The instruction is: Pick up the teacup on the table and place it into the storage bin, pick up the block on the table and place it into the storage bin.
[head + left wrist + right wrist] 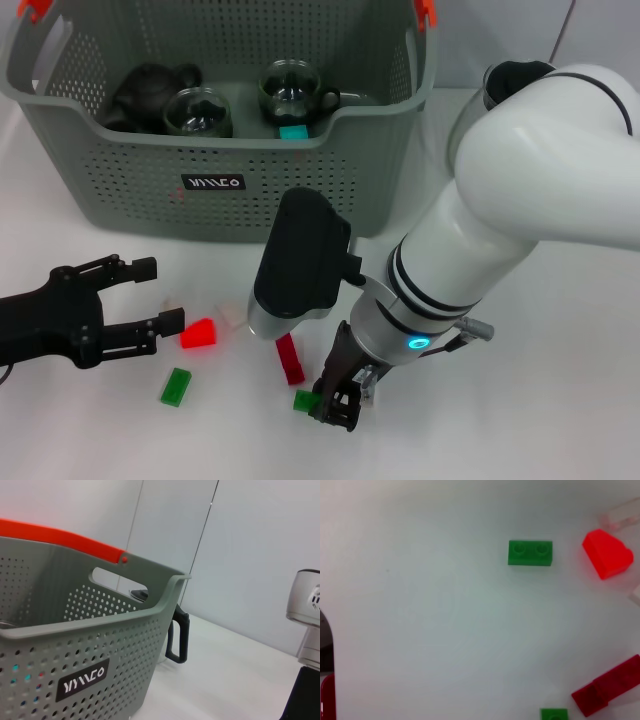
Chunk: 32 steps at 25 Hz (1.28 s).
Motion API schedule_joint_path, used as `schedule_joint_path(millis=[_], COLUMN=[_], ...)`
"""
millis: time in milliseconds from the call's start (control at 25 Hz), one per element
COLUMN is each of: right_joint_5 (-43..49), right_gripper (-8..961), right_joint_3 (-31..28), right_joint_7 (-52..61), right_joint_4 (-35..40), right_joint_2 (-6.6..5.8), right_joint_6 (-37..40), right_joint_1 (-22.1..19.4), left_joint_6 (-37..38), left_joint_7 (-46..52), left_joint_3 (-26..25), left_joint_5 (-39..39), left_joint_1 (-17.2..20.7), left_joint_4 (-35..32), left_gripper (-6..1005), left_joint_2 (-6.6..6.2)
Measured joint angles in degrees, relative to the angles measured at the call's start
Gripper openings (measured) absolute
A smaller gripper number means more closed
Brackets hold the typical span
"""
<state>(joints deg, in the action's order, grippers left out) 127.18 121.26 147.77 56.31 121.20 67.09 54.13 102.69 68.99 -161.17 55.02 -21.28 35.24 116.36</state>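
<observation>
Right gripper (335,402) is down at the table (560,400), fingers pinched on a small green block (305,401). Whether the block is lifted off the surface or resting on it, I cannot tell. Just beside this gripper, toward the bin, lies a dark red bar block (290,359). Further out on its left-arm side sit a bright red sloped block (198,333) and a green two-stud block (176,386).

Left gripper (135,296) hovers low near the sloped block, fingers spread, holding nothing.

Storage bin (120,160) stands well beyond both grippers. Inside it: two glass teacups (198,113), a dark teapot (148,90), and one small teal block (293,131).

Progress, as judged: no teacup is visible on the table, so the teacup part looks done. Block part is underway, with one block in the bin, one in the grip, at least five loose. Next need is a lift and carry over the bin's front wall.

Surface: plain white tabletop, matte. Room: pale wall panels (250,540) behind the bin, seen from the left wrist.
</observation>
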Motion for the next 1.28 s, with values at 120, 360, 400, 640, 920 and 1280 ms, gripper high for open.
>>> schedule_joint_path(millis=[120,360,400,640,920,1280], right_joint_5=[0.0,0.47,0.76,4.54,6.64,6.63], right_gripper=[194,194,194,193,193,194], right_joint_3=[-0.34,-2.91,-3.97,-11.61,-20.62,-36.08], right_joint_7=[0.06,-0.14,-0.31,-0.59,-0.75,-2.06], right_joint_4=[0.19,2.5,3.52,11.55,22.18,31.22], right_joint_2=[-0.12,-0.66,-0.75,-0.87,-0.88,-0.88], right_joint_6=[0.58,2.68,3.4,9.54,16.72,23.05], right_joint_1=[-0.11,-1.81,-2.45,-7.25,-9.86,-3.82], left_joint_6=[0.09,0.22,0.23,0.24,0.68,2.56], left_joint_7=[0.0,0.16,0.19,0.27,0.35,0.36], left_joint_3=[-0.02,-0.16,-0.18,-0.2,-0.25,-2.26], left_joint_5=[0.0,0.0,0.0,0.01,0.08,0.18], left_joint_1=[0.1,0.17,0.17,0.19,0.24,0.69], left_joint_4=[0.04,0.09,0.1,0.17,0.34,0.44], left_gripper=[864,864,864,864,864,865], left_joint_2=[-0.07,-0.42,-0.43,-0.44,-0.57,-1.16])
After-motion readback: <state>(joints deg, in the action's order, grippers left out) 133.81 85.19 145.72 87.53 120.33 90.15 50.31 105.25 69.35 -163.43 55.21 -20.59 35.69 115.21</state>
